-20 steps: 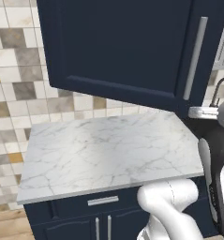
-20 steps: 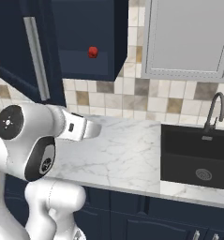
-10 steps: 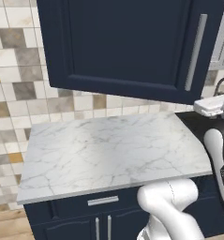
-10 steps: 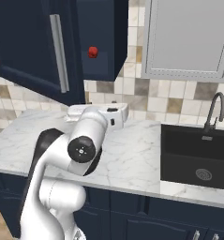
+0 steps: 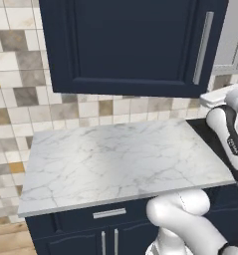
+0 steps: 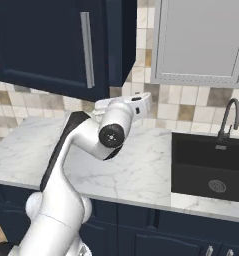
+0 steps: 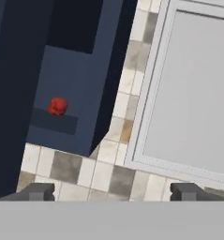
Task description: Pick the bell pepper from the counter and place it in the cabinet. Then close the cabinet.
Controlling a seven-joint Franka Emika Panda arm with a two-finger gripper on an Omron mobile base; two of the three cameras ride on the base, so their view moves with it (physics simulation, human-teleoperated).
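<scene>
Pepper [image 7: 57,106], small and red, sat inside the navy cabinet [image 5: 130,45] on its shelf, seen through the gap in the hand view. It was up off the bench [image 5: 120,164], and nothing was touching it.

The cabinet door [image 6: 46,42] was swung nearly across the front, with its long silver handle [image 6: 87,50] standing straight up. In the left base view the door covered the whole cabinet front. In the right base view a dark slot could be seen at the right side of the door.

The claw [image 7: 112,191] was wide, with its two dark tips far apart and nothing between them. It pointed up at the wall tiles [image 7: 108,164], between the navy cabinet and the light grey cabinet [image 7: 188,89].

The white arm [image 6: 91,145] bent over the marble bench, just below the navy cabinet. A black sink [image 6: 208,167] with a dark tap [image 6: 228,117] sat to the right of the bench.
</scene>
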